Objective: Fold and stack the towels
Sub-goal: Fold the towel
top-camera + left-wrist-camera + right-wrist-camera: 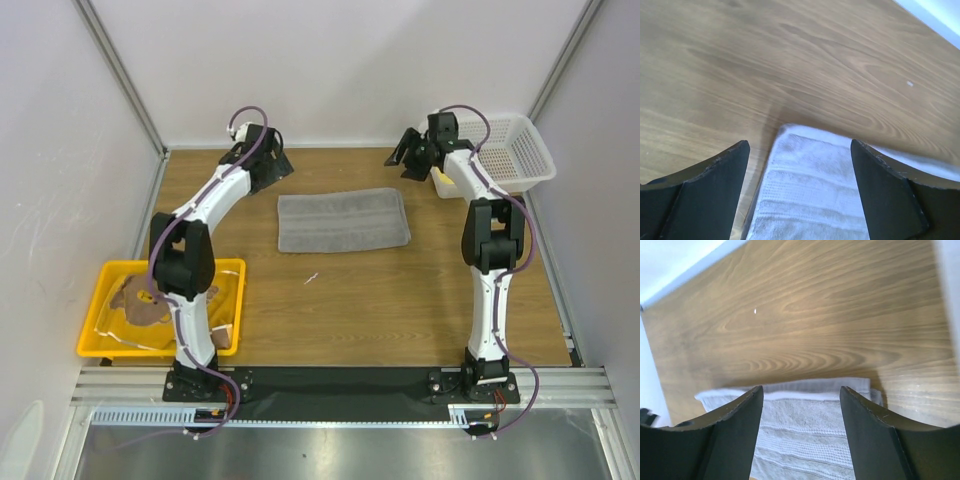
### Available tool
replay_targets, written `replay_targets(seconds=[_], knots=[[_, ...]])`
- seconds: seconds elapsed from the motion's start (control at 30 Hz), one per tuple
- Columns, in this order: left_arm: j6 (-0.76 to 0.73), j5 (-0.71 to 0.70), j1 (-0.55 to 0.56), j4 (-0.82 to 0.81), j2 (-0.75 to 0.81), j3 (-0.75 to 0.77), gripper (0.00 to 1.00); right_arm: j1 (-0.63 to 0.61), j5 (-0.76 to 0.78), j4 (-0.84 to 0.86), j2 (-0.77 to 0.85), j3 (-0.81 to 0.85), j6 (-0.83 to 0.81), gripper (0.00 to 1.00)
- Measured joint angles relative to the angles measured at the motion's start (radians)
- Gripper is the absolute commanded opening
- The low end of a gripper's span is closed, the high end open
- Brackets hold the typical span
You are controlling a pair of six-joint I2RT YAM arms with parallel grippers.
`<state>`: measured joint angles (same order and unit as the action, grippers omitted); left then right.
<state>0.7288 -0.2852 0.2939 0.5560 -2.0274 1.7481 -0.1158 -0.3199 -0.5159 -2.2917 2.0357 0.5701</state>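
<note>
Towel dead centre in the top view: the grey towel point(343, 220) lies flat on the table point(350, 300), folded into a long, neat rectangle, well apart from everything else. The left gripper point(272, 165) hangs off its far-left corner and the right gripper point(405, 160) off its far-right corner, both over bare wood. On the near left, the yellow tray point(90, 310) holds the bear towel point(135, 300), rumpled, brown markings showing, half hidden by the left arm point(185, 270). At the far right sits the white mesh basket point(515, 150), with a sliver of yellow point(443, 186) at its near corner, too small to name.

Left wrist view: 2 dark fingers point(705, 185) are spread wide with nothing between them. The towel's corner sits below the gap, its layered edge showing.

Right wrist view: same story. The fingers point(875, 435) are well apart and empty, with the towel's far edge below and 2 layers slightly stepped.

My read is that this cloth is light, soft and floppy. Its thick terry should grip well, but it will sag and peel open if lifted by 1 layer. For another fold, pinch through every layer at the 2 far corners and keep both grips level.
</note>
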Motion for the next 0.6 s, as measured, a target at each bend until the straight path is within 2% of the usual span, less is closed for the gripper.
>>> replay_targets(seconds=[0.1, 0.33, 0.6], knots=[[-0.050, 0.056, 0.008, -0.060, 0.069, -0.071, 0.88, -0.019, -0.009, 0.019, 0.024, -0.044, -0.047, 0.71], [-0.119, 0.136, 0.075, -0.133, 0.193, -0.226, 0.89, -0.092, 0.051, 0.018, 0.177, -0.272, -0.179, 0.99], [-0.207, 0.154, 0.085, -0.119, 0.217, -0.403, 0.91, -0.078, 0.148, 0.011, 0.271, -0.438, -0.261, 1.00]])
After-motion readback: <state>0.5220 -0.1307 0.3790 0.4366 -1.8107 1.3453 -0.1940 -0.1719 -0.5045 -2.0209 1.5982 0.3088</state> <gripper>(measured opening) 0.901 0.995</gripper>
